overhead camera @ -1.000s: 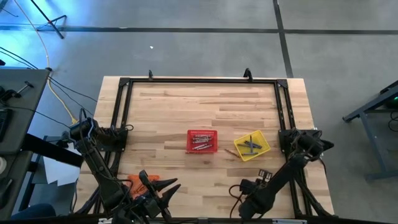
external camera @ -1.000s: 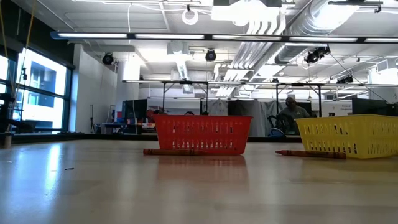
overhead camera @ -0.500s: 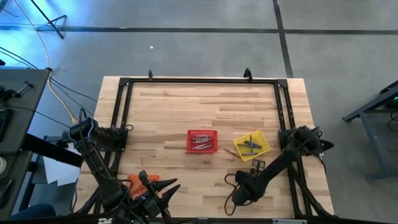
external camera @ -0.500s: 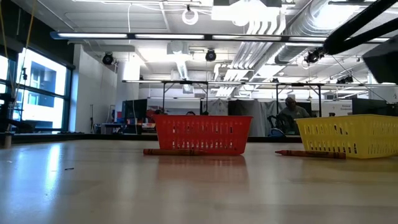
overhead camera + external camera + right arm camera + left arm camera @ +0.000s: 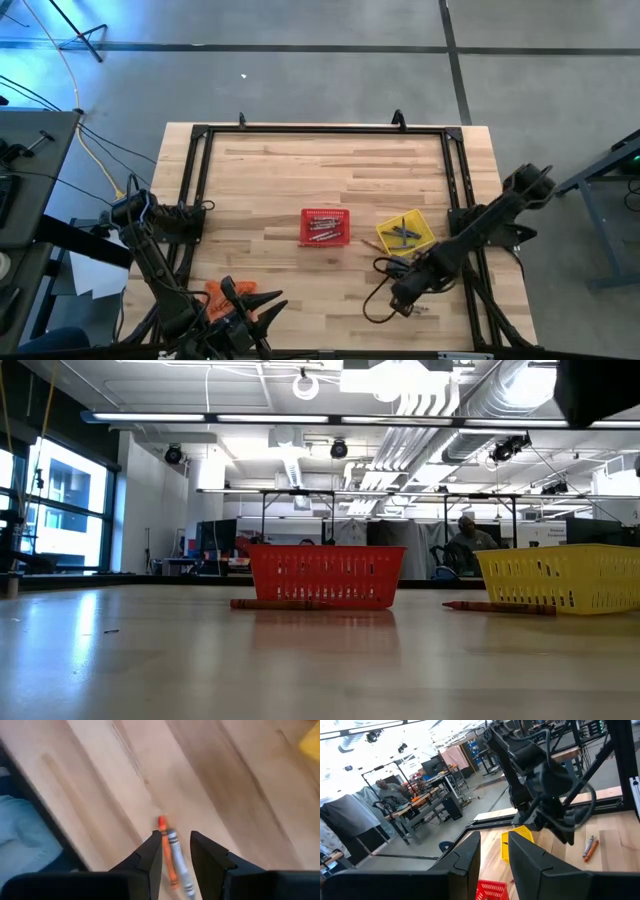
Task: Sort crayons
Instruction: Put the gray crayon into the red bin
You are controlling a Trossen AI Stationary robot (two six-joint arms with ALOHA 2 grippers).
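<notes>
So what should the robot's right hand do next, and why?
Probably go straight down and close. The right gripper hangs open just above an orange crayon and a grey crayon lying side by side on the table, neither yet in a basket.

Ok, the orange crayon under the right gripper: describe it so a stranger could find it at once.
Start at the yellow basket on the right of the table, then follow the right arm toward the table's near edge. Below the right gripper two crayons lie side by side on bare wood. The orange crayon is the warm-coloured one; the grey crayon is pale.
</notes>
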